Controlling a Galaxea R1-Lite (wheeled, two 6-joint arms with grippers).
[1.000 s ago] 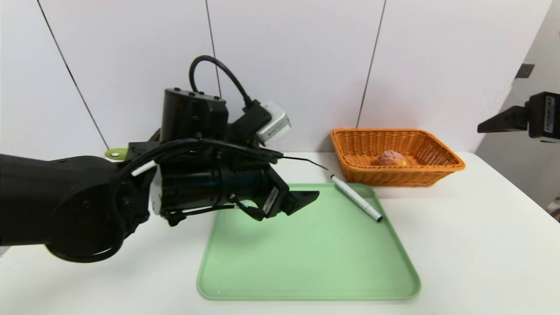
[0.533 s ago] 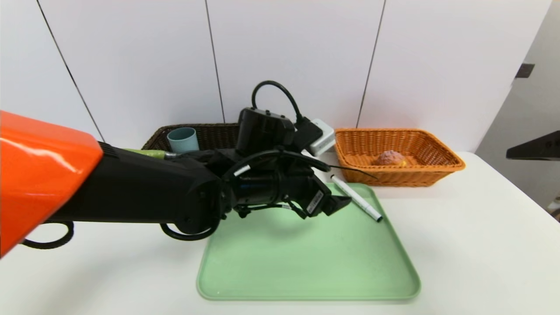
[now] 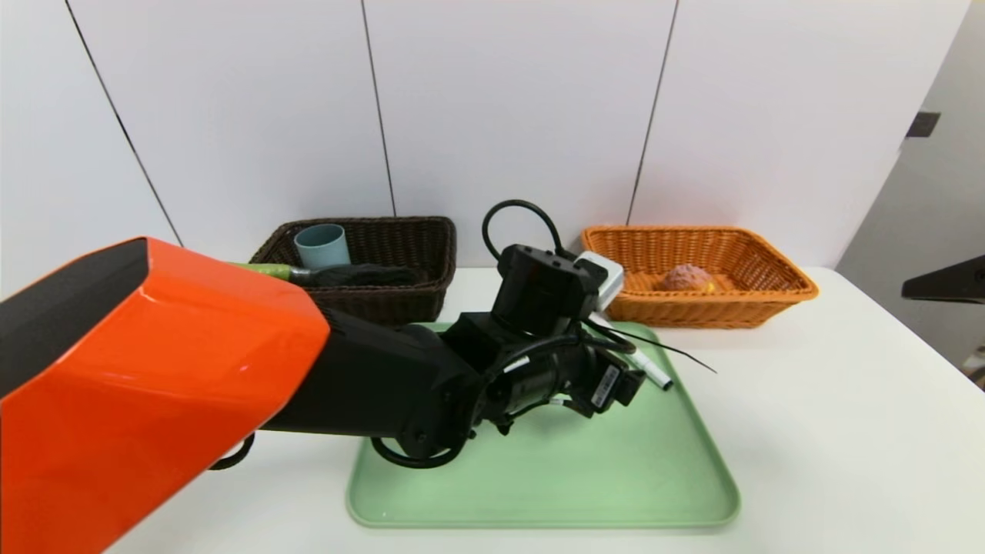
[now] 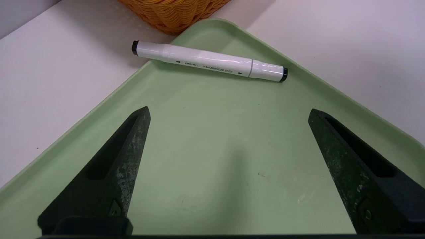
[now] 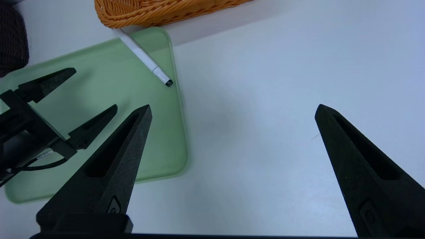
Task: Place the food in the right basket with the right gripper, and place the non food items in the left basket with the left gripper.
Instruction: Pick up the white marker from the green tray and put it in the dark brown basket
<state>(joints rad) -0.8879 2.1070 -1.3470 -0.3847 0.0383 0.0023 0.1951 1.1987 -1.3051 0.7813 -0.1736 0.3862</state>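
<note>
One marker (image 4: 208, 61) remains, at the tray's (image 4: 186, 139) one o'clock corner; left gripper (image 4: 229, 114), wide open and empty, should straddle it mid-barrel.

Bright, even overhead light. Soft shadow under left gripper (image 4: 229, 113) on tray (image 4: 206, 139). Glare on orange arm cover (image 3: 154, 369). Near fingers slightly soft.

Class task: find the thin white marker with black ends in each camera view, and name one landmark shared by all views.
Head view: thin white marker, tray's far right corner, mostly hidden.
Left wrist view: marker, across the corner.
Right wrist view: marker, upper left.
Shared landmark: orange woven basket.
</note>
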